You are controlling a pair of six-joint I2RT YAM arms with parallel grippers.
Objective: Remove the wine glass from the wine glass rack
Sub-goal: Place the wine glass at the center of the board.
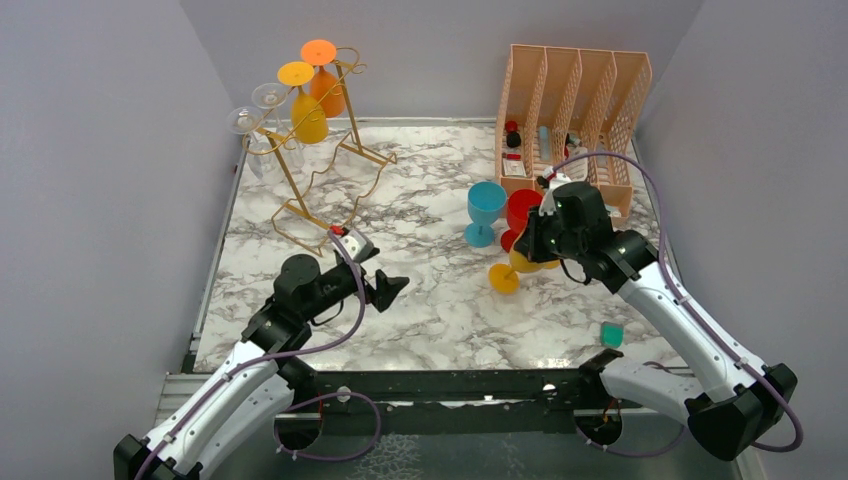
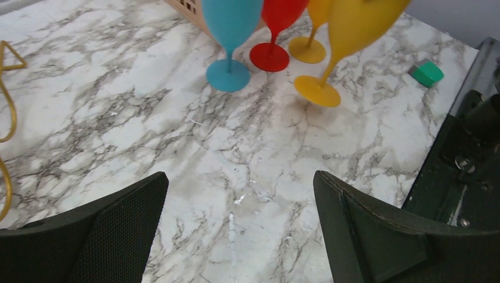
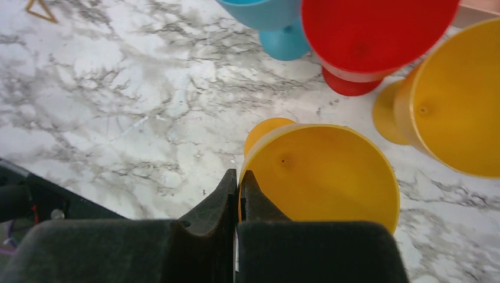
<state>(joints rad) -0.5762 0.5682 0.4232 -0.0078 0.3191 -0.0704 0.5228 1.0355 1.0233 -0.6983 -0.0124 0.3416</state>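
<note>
The gold wire wine glass rack (image 1: pixel 283 172) stands at the back left. An orange glass (image 1: pixel 327 90), a yellow one (image 1: pixel 308 118) and clear ones (image 1: pixel 245 122) hang from it upside down. My right gripper (image 3: pixel 238 174) is shut on the rim of a yellow wine glass (image 3: pixel 330 171), one finger inside the bowl and one outside. That glass (image 1: pixel 518 266) leans at the right centre, its foot (image 2: pixel 317 90) low by the marble. My left gripper (image 2: pixel 240 177) is open and holds nothing, above the marble at front centre (image 1: pixel 392 288).
A blue glass (image 1: pixel 485 205), a red glass (image 1: pixel 522 210) and another yellow glass (image 3: pixel 454 106) stand close around the held one. A peach lattice file organiser (image 1: pixel 575 90) is behind them. A small green block (image 1: pixel 612 334) lies at the front right.
</note>
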